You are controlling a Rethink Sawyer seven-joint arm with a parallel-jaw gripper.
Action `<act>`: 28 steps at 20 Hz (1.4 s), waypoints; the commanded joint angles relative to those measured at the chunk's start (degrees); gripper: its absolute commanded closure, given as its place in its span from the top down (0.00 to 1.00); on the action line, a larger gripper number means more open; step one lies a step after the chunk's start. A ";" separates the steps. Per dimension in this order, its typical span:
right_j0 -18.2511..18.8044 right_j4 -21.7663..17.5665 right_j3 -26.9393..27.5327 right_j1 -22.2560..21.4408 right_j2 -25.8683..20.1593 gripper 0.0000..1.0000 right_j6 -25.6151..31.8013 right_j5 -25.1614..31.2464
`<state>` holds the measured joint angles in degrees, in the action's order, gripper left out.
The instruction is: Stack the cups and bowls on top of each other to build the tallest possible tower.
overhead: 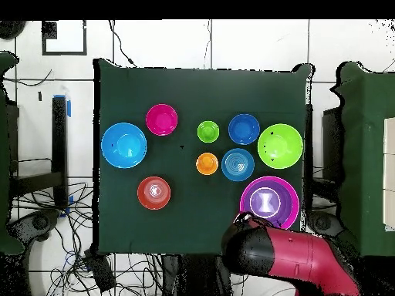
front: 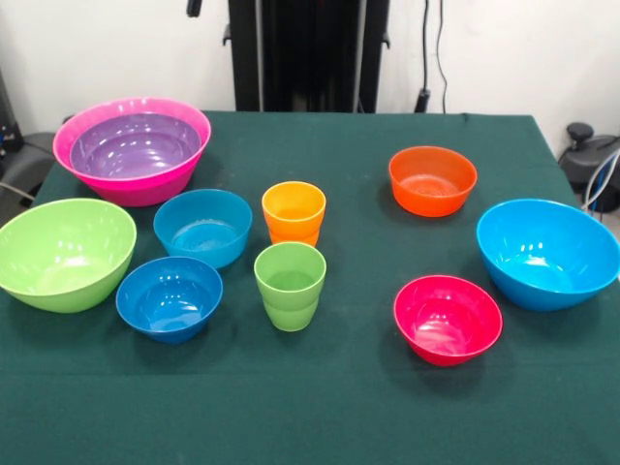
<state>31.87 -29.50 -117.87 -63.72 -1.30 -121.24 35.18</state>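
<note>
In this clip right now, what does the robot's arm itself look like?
Only the overhead view shows the arm: a thick, rounded body with a glossy red shell, and a black rounded joint section at the end nearest the pink bowl. The front view shows only the black pedestal and a black gripper fingertip at the top edge. No markings are legible, and the end effector is only partly visible in either view.

White wall (front: 116, 48) behind green-clothed table (front: 320, 407).

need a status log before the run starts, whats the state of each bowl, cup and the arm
pink bowl: upright, purple bowl nested inside
purple bowl: upright, in the pink one
lime green bowl, teal bowl, dark blue bowl, orange bowl, sky blue bowl, red-pink bowl: upright, empty, unstacked
orange cup, green cup: upright, unstacked
arm: over the pink bowl, gripper open
</note>
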 commanded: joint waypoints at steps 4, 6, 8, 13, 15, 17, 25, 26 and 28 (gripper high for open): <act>-0.20 -3.16 -5.49 9.01 -5.70 1.00 1.24 -12.98; 0.07 -3.37 -5.50 10.14 -5.74 1.00 0.85 -15.25; 0.48 -3.14 -5.68 10.43 -6.04 1.00 1.12 -16.02; 0.34 -3.50 -4.93 13.51 -5.82 1.00 0.13 -19.64; -0.25 -3.61 -4.38 14.90 -5.29 1.00 -0.70 -21.19; -0.77 -3.61 -3.86 16.17 -4.80 1.00 -1.34 -22.60; -2.76 -2.42 -3.06 20.74 -3.79 1.00 -3.89 -27.63; -2.95 -2.29 -2.93 21.38 -3.75 1.00 -4.14 -28.25; -3.28 -2.09 -2.61 22.65 -3.65 1.00 -4.36 -29.42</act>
<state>30.70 -29.46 -118.29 -46.96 -1.66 -121.24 10.76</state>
